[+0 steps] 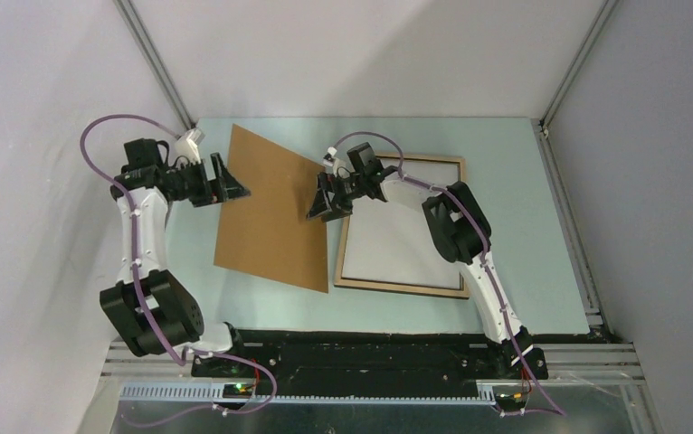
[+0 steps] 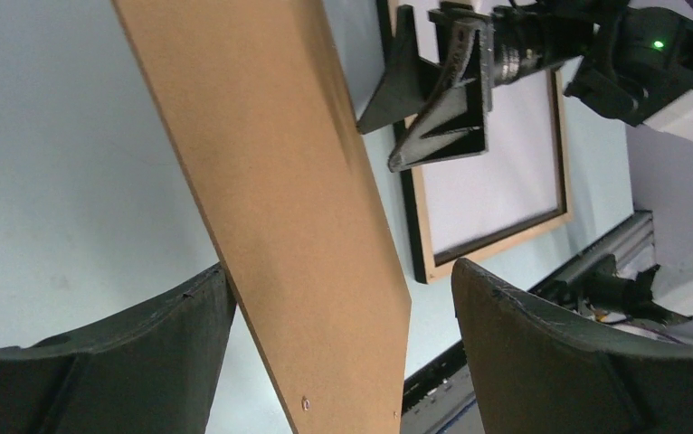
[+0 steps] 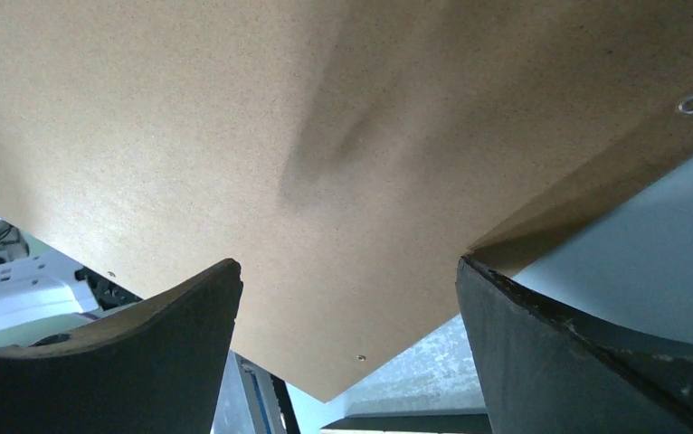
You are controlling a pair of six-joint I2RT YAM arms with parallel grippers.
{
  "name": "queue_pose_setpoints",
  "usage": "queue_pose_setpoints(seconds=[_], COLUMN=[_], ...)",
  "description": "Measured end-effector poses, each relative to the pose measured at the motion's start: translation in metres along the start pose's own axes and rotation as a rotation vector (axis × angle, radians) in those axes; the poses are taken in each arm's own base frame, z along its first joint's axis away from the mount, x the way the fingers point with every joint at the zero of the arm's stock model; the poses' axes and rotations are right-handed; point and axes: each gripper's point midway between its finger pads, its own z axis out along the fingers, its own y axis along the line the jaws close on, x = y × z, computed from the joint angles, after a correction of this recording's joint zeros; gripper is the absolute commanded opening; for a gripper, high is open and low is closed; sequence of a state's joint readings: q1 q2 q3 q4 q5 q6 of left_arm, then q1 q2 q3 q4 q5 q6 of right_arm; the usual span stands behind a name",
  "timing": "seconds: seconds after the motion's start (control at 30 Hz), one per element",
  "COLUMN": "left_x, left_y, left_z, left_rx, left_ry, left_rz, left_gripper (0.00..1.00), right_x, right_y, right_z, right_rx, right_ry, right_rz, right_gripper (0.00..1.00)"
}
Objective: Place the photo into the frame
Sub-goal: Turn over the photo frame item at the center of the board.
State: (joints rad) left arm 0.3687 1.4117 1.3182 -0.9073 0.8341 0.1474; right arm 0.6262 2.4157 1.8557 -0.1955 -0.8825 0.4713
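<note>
The frame (image 1: 464,226) lies flat on the right of the table with its light-wood side up. A white sheet (image 1: 397,249) fills it; no printed picture shows, so I cannot tell if it is the photo. The frame also shows in the left wrist view (image 2: 497,246). The brown hardboard backing panel (image 1: 270,212) stands tilted between the arms. My left gripper (image 1: 232,181) is open around its left edge (image 2: 280,181), and one finger touches it. My right gripper (image 1: 318,206) is open at its right edge, with the panel (image 3: 280,117) filling its view.
The pale blue-green table (image 1: 506,136) is walled in by grey panels and slanted aluminium posts (image 1: 157,63). A black mounting rail (image 1: 370,348) runs along the near edge, close to the frame's near side.
</note>
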Motion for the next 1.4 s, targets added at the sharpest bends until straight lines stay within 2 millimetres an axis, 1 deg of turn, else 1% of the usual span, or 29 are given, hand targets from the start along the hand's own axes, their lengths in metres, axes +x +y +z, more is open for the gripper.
queue_pose_setpoints(seconds=[0.1, 0.23, 0.3, 0.43, 0.5, 0.53, 0.57, 0.6, 0.63, 0.67, 0.73, 0.77, 0.83, 0.87, 0.9, 0.97, 1.1, 1.2, 1.3, 1.4], left_x=[0.002, 0.003, 0.003, 0.007, 0.008, 0.008, 0.007, 0.006, 0.005, 0.003, 0.0, -0.001, -0.004, -0.006, -0.008, -0.013, -0.019, -0.023, -0.027, -0.034], left_y=[-0.014, -0.023, -0.026, -0.027, -0.027, -0.026, -0.028, -0.028, -0.03, -0.031, -0.032, -0.032, -0.031, -0.03, -0.028, -0.026, -0.027, -0.03, -0.034, -0.037], left_z=[0.003, 0.005, 0.007, 0.011, 0.012, 0.013, 0.013, 0.013, 0.014, 0.014, 0.014, 0.014, 0.013, 0.012, 0.012, 0.011, 0.014, 0.015, 0.014, 0.01], left_rx=[0.035, 0.053, 0.055, 0.022, -0.013, -0.039, -0.049, -0.07, -0.081, -0.098, -0.122, -0.135, -0.161, -0.173, -0.185, -0.207, -0.23, -0.237, -0.245, -0.265], left_ry=[0.015, 0.029, 0.035, 0.059, 0.072, 0.076, 0.077, 0.08, 0.081, 0.081, 0.078, 0.076, 0.07, 0.067, 0.064, 0.057, 0.06, 0.067, 0.069, 0.062], left_rz=[-0.005, -0.009, -0.012, -0.018, -0.009, 0.0, 0.008, 0.017, 0.025, 0.035, 0.04, 0.042, 0.039, 0.035, 0.036, 0.03, 0.011, 0.012, 0.016, 0.028], left_gripper=[0.9, 0.87, 0.85, 0.74, 0.68, 0.62, 0.59, 0.53, 0.5, 0.44, 0.36, 0.34, 0.23, 0.19, 0.11, 0.01, 0.0, 0.0, 0.0, 0.0], right_x=[0.001, 0.001, 0.002, 0.003, 0.003, 0.003, 0.003, 0.003, 0.002, 0.003, 0.003, 0.003, 0.002, 0.003, 0.003, 0.003, 0.006, 0.004, -0.003, -0.015], right_y=[0.002, 0.002, 0.003, 0.004, 0.004, 0.005, 0.005, 0.005, 0.005, 0.005, 0.005, 0.005, 0.005, 0.006, 0.006, 0.006, 0.008, 0.015, 0.024, 0.038], right_z=[-0.003, -0.008, -0.009, -0.01, -0.011, -0.011, -0.011, -0.011, -0.012, -0.012, -0.012, -0.013, -0.013, -0.013, -0.013, -0.013, -0.018, -0.026, -0.037, -0.057], right_rx=[-0.045, -0.079, -0.091, -0.105, -0.109, -0.111, -0.113, -0.114, -0.116, -0.118, -0.123, -0.124, -0.127, -0.129, -0.13, -0.131, -0.127, -0.127, -0.127, -0.125], right_ry=[0.005, 0.007, 0.011, 0.016, 0.017, 0.017, 0.018, 0.018, 0.018, 0.018, 0.018, 0.018, 0.018, 0.018, 0.018, 0.018, 0.018, 0.009, -0.013, -0.055], right_rz=[-0.011, -0.017, -0.015, -0.013, -0.012, -0.011, -0.011, -0.01, -0.009, -0.006, -0.002, -0.001, -0.001, 0.0, 0.001, 0.001, 0.017, 0.022, 0.017, 0.01], right_gripper=[0.92, 0.92, 0.92, 0.92, 0.93, 0.93, 0.93, 0.93, 0.93, 0.93, 0.93, 0.93, 0.94, 0.94, 0.94, 0.95, 0.97, 0.98, 0.99, 1.0])
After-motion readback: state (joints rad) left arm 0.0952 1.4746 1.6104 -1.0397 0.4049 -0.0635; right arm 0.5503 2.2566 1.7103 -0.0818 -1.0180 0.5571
